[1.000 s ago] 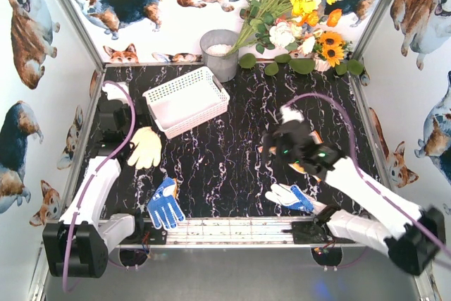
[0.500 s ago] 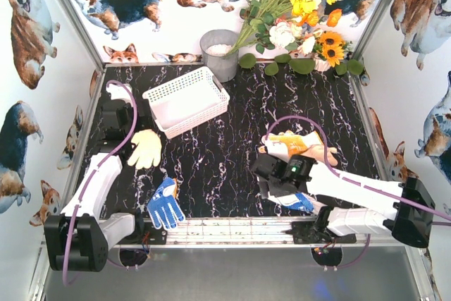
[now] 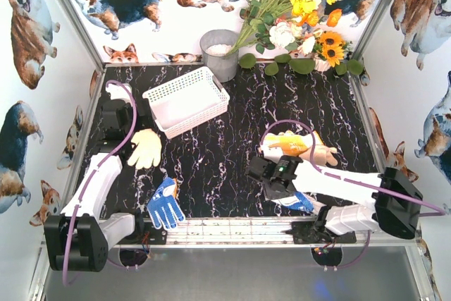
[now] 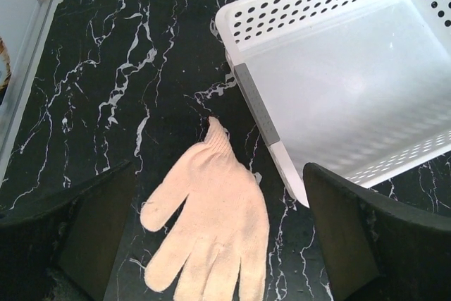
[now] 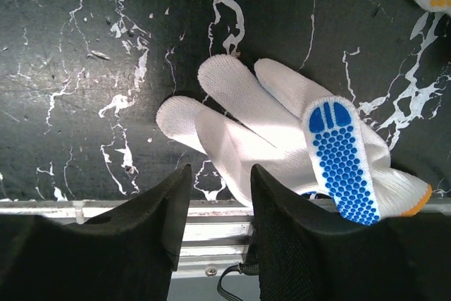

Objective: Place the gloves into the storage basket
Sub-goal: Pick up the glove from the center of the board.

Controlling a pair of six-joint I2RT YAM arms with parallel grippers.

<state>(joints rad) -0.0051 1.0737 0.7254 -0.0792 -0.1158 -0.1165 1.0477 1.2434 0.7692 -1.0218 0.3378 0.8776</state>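
Covering pt of blue-dotted glove [image 3: 299, 203], top view: R hand [image 3: 273, 191]

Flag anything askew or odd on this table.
The storage basket sits skewed to the table edges and empty. The gloves lie scattered outside it; the white glove by the near rail has one finger folded over, blue dots up.

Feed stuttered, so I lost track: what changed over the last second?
The right arm swung from over the yellow glove back toward the near edge. Its jaws narrowed at the blue-dotted glove; whether they grip it is unclear. Basket and the other gloves stayed put.
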